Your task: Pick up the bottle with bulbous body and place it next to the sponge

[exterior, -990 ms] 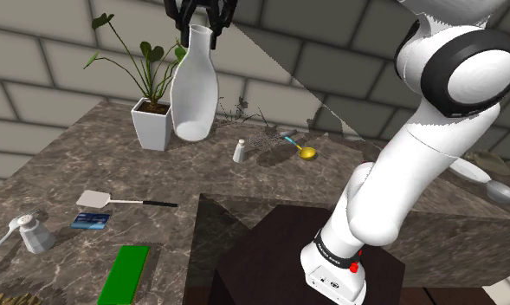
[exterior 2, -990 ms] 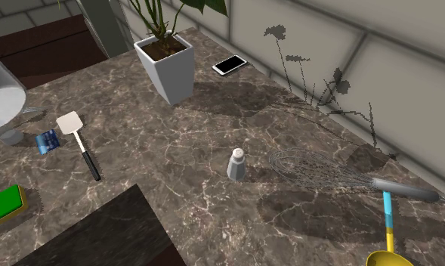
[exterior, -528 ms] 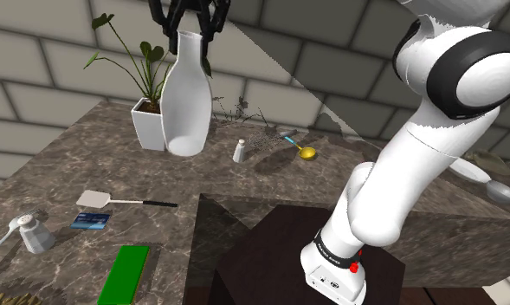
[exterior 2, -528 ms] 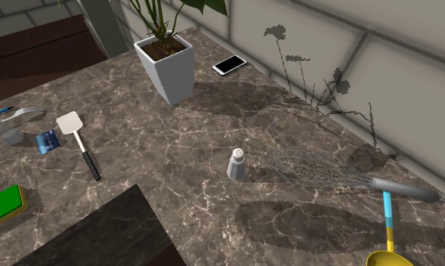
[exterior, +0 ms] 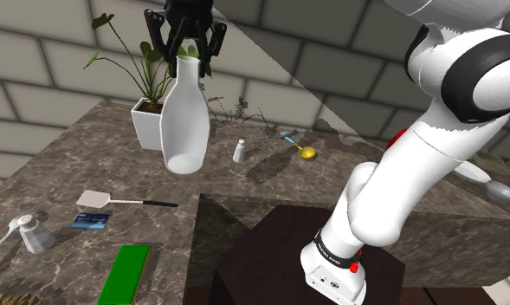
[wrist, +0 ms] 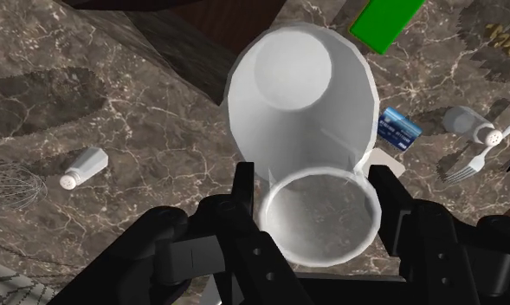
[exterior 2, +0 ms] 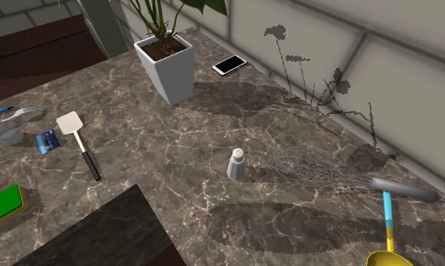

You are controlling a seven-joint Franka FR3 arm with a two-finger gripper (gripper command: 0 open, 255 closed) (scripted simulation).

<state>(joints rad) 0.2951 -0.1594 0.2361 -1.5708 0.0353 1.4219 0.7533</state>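
The pick-up half of the task looks done. The black jaws are closed on the neck of the white, glossy bottle with the bulbous body (exterior: 185, 113), one on each side just under its open mouth. In the wrist view they press against the neck with no gap.

The bottle hangs roughly upright in the upper left-centre of the shoulder view, in front of the leafy plant in a white square pot (exterior: 151, 124). Its rounded base appears to be off the dark marble tabletop (exterior: 80, 156).

The placing half is still to do. The flat green rectangular sponge (exterior: 125, 273) lies at the lower left of the shoulder view, near the tabletop's edge and well apart from the bottle. Between them lie a white spatula with a black handle (exterior: 95, 198) and a small blue card (exterior: 89, 221).

As I judge it, the bottle must still be carried over these to the sponge, lowered to stand beside it, and let go.
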